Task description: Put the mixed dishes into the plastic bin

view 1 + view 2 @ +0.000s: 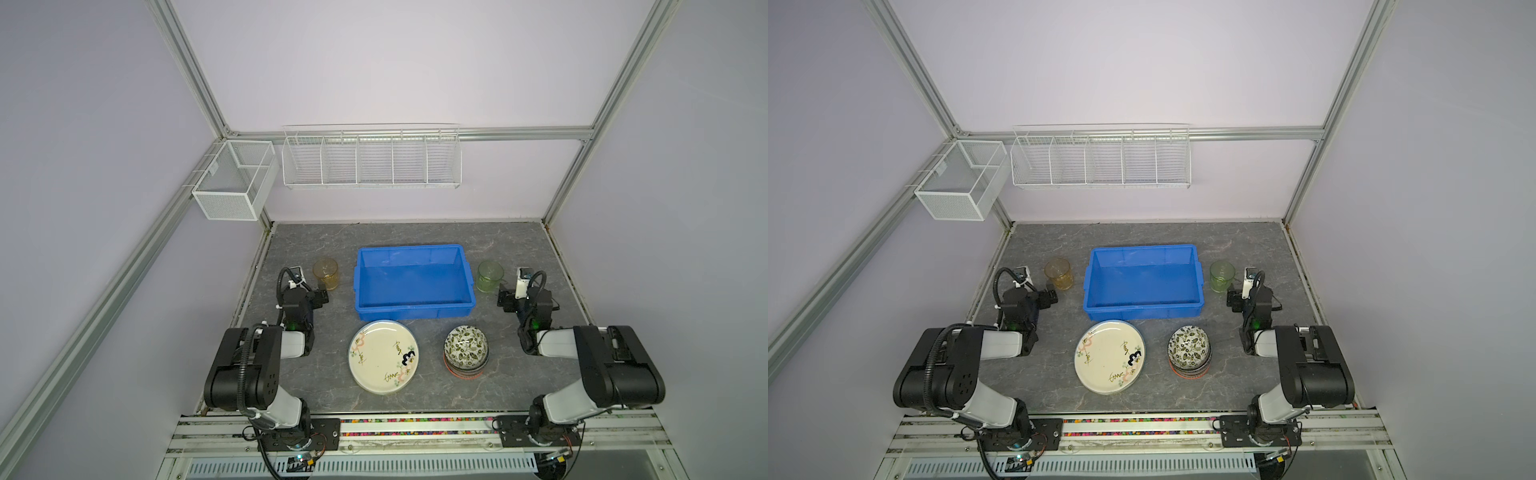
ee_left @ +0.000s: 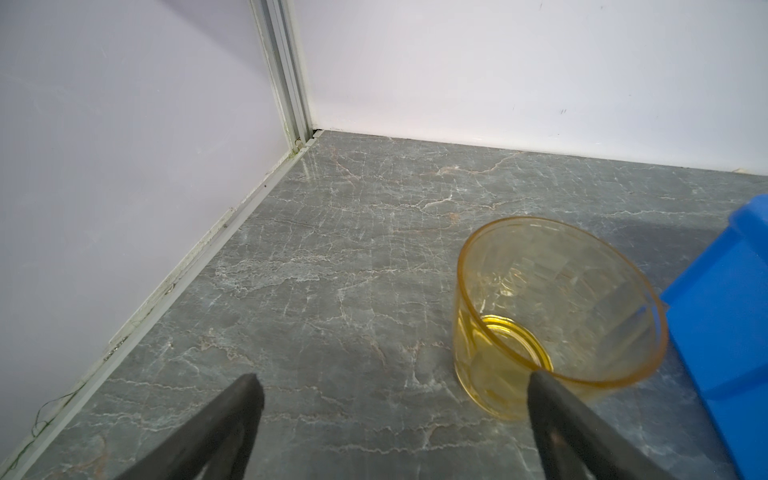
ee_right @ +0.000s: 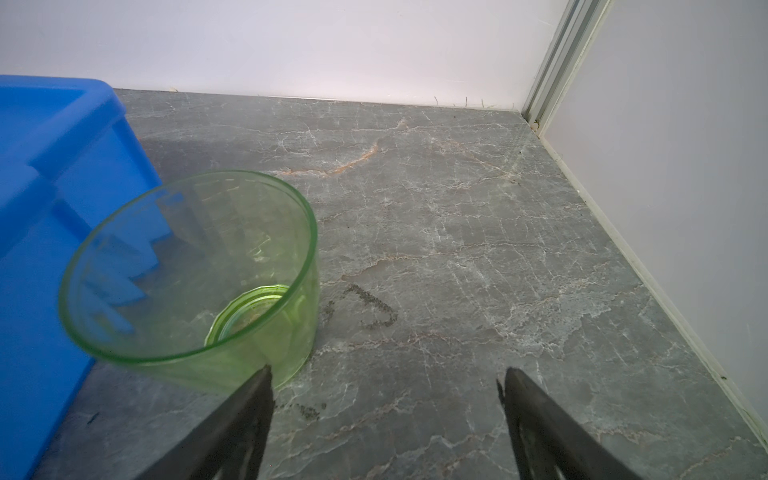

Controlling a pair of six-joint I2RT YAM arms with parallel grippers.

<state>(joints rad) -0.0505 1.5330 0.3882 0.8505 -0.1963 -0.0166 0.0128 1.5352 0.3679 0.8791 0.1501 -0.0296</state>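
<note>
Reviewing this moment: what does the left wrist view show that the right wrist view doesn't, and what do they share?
Only the left wrist view: the amber glass cup, upright on the grey marbled tabletop, just ahead of the open left gripper.
Only the right wrist view: the green glass cup, also upright, just ahead of the open right gripper, and dark smudges on the surface.
Both: an outer wall of the blue bin next to the cup, the same tabletop, pale walls and a metal corner post.
</note>
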